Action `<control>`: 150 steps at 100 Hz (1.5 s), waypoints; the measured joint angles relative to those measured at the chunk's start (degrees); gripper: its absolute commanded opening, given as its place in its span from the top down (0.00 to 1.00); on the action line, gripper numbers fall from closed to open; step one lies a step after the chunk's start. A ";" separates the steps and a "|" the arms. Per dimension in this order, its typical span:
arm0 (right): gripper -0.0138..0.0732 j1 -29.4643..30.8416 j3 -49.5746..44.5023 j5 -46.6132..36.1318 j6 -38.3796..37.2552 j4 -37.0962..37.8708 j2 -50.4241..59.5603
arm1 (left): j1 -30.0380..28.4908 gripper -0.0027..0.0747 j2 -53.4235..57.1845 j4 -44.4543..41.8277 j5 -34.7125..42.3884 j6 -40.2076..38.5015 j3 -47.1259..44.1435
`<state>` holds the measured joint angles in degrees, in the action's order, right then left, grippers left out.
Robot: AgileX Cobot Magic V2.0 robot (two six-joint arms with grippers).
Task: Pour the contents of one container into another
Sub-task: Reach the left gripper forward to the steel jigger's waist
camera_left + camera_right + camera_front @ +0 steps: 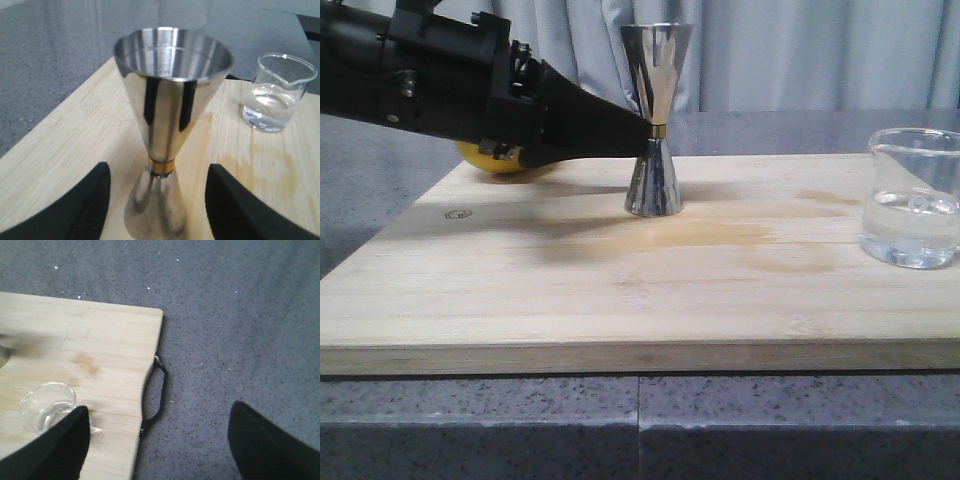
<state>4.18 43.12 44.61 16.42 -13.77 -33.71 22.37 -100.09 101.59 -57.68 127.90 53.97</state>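
The steel jigger [655, 120] with a gold waist band stands upright on the wooden board [570, 290]. My left gripper [638, 128] reaches in from the left at waist height. In the left wrist view the jigger [165, 115] sits between the open fingers [85, 210], with a gap on each side of it. The glass beaker [912, 200], holding clear liquid, stands at the board's right end; it also shows as beaker [277, 95] and beaker [47, 407]. My right gripper [160, 445] hangs open over the board's right edge, beside the beaker and holding nothing.
A yellow round object [505, 160] lies behind the left arm at the board's far left. The board [100, 340] has a black handle [159, 390] on its right end. Damp stains mark the wood. Grey speckled counter [240, 330] surrounds the board.
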 measured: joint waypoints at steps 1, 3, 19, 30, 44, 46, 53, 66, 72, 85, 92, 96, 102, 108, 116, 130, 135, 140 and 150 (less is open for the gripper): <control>0.24 0.00 0.00 0.00 0.00 0.00 0.00 | 0.00 0.46 -0.31 0.00 -0.25 0.00 0.12; 0.24 0.00 0.00 0.00 0.00 -0.04 0.00 | 0.00 0.46 -0.74 0.00 -0.51 0.00 0.48; 0.24 0.00 0.00 0.00 0.00 -0.04 0.00 | 0.12 0.40 -3.03 0.00 -2.40 0.00 2.82; 0.24 0.00 0.00 0.00 0.00 -0.04 0.00 | 0.12 0.38 -4.09 0.00 -3.40 0.13 3.78; 0.24 0.00 0.00 0.00 0.04 -0.04 0.00 | 0.79 0.38 -5.38 0.00 -4.72 0.42 4.21; 0.24 0.00 0.00 0.00 0.04 -0.04 0.00 | 0.94 0.38 -5.53 0.00 -4.72 0.42 4.33; 0.24 0.00 0.00 0.00 0.04 -0.04 0.00 | 1.58 0.38 -5.82 0.00 -4.57 0.42 4.57; 0.24 0.00 0.00 0.00 0.04 -0.04 0.00 | 2.53 0.38 -5.94 0.00 -2.91 0.42 5.71; 0.24 0.00 0.00 0.00 0.04 -0.04 0.00 | 2.65 0.38 -5.94 0.00 -2.24 0.42 5.99; 0.24 0.00 0.00 0.00 0.04 -0.04 0.00 | 2.79 0.38 -5.94 0.00 -2.13 0.42 6.09; 0.24 0.00 0.00 0.00 0.04 -0.04 0.00 | 2.79 0.38 -5.94 0.00 -1.99 0.42 6.09; 0.24 0.00 0.00 0.00 0.04 -0.04 0.00 | 2.79 0.38 -5.94 0.00 -1.99 0.42 6.09; 0.24 0.00 0.00 0.00 0.04 -0.04 0.00 | 2.79 0.40 -5.94 0.00 -1.95 0.42 6.09; 0.24 0.00 0.00 0.00 0.04 -0.04 0.00 | 2.79 0.43 -5.94 0.00 -1.95 0.42 6.09; 0.24 0.00 0.00 0.00 0.04 -0.04 0.00 | 2.79 0.49 -5.94 0.00 -1.95 0.42 6.09; 0.24 0.00 0.00 0.00 0.04 -0.04 0.00 | 2.79 0.60 -5.94 0.00 -2.12 0.42 6.09; 0.24 0.00 0.00 0.00 0.04 -0.04 0.00 | 2.79 0.64 -5.94 0.00 -2.43 0.42 6.09; 0.24 0.00 0.00 0.00 0.04 -0.04 0.00 | 2.79 0.67 -5.94 0.00 -2.77 0.42 6.09; 0.24 0.00 0.00 0.00 0.04 -0.04 0.00 | 2.79 0.72 -5.94 0.00 -3.01 0.42 6.09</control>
<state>4.18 43.12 44.61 16.46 -13.81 -33.71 25.17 -106.03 101.59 -60.69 128.32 60.06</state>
